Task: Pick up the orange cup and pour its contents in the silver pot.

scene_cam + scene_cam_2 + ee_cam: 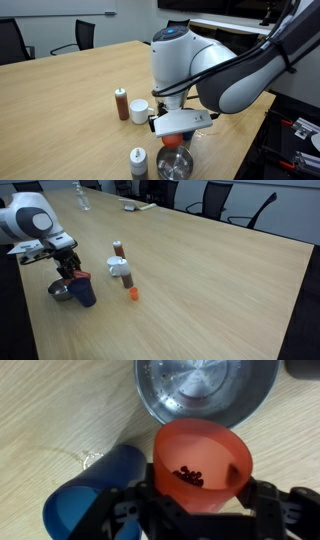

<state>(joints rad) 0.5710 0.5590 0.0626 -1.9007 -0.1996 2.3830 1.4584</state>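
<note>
The claw (205,510) clasps the orange cup (200,455) by its sides, tilted, just near of the pot (205,390) in the wrist view; a blue cup (90,500) stands close on its left. The pick looks done, the pour is next; that calls for carrying the orange cup over the pot's rim and tipping it until the small dark bits (190,477) spill. The orange cup is smooth, tapered plastic; the pot is round, low, shiny steel; the desk (50,410) is pale wood grain.

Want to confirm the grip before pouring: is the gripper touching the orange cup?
Touching. In the wrist view the gripper clamps the orange cup, a finger against each side.
</note>
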